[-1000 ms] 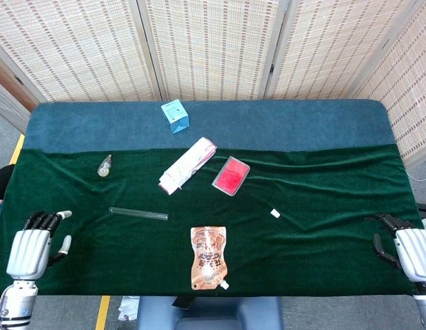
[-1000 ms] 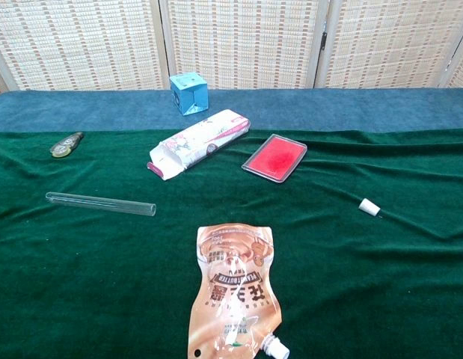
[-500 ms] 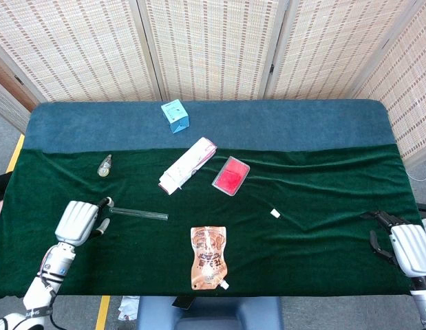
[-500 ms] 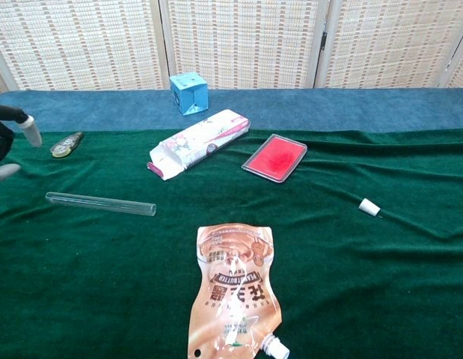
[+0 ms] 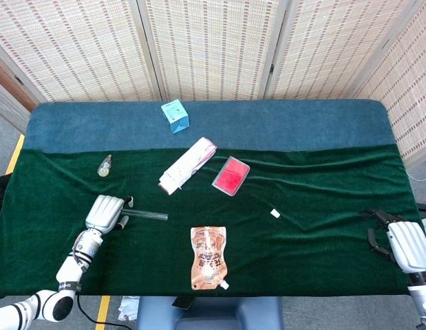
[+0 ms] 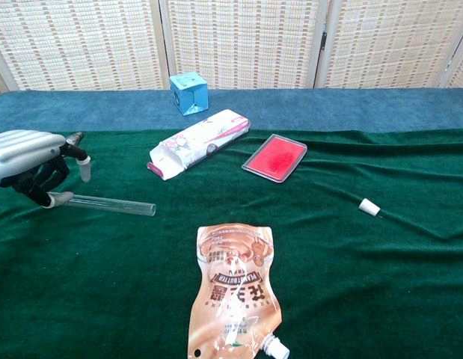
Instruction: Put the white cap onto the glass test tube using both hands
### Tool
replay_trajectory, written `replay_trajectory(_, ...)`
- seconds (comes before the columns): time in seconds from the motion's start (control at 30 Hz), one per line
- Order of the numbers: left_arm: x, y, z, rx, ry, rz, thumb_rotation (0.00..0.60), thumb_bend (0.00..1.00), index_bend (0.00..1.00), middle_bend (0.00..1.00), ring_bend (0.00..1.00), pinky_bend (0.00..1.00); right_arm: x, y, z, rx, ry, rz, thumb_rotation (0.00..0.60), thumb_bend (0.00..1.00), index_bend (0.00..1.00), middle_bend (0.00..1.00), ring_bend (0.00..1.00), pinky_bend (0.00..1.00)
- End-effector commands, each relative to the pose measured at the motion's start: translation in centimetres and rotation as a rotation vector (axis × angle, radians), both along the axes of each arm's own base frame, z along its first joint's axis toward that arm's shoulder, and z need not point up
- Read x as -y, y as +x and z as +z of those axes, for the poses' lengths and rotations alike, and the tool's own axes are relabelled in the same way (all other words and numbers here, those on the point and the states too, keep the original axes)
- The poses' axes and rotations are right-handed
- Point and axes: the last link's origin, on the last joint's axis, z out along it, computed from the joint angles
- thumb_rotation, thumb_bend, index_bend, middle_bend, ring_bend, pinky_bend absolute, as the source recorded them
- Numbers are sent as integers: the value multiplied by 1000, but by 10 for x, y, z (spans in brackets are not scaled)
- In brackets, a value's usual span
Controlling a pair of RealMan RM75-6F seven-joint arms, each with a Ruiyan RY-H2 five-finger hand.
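Your left hand (image 6: 33, 166) hovers over the closed, rounded end of the glass test tube (image 6: 111, 204), palm down and fingers spread and curled downward, with one fingertip at the cloth by the tube's end; it grips nothing, and the frames do not settle whether a finger touches the glass. The tube lies flat on the green cloth (image 6: 351, 284), its open mouth pointing toward the middle of the table. In the head view the same hand (image 5: 107, 213) covers the tube's left end, and only the right stretch of the tube (image 5: 147, 216) shows past it.

The white cap (image 6: 369, 207) lies on its side on the cloth, well apart from the tube, on the right half of the table; the head view puts the cap (image 5: 275, 213) just right of centre.

Your right hand (image 5: 400, 242) is held up at the table's right edge, seen only in the head view, its dark fingers slightly apart and holding nothing.

Between tube and cap lies an orange spouted pouch (image 6: 232, 292), flat near the front edge. Behind it are a white carton (image 6: 199, 143) lying open-ended, a red flat case (image 6: 274, 157) and a blue cube box (image 6: 188, 93) on the blue cloth strip (image 6: 381, 108). A small olive-coloured object (image 5: 104, 166) lies behind your left hand.
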Motion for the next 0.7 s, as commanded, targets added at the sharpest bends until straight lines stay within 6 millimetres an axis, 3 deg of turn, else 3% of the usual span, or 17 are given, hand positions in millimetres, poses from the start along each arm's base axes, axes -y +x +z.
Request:
replay_trajectory(0.03,-4,4,-9,-7,-12,4,600,425,443,841,758,785,1,0,-1,0,3,-1,600,647,327,413,505,461)
replay_trajectory(0.33,-9,12,-31,-17,-28,22,600,359,477,850,769,792,2,-3,-1,6,8,-13,600,646,327,414,508,461)
replay_trajectory(0.7,-12,9,-38,-26,-23,49,600,365,502,858,774,799,1,-7,-2,14,13,-27,600,646,327,418,510,461)
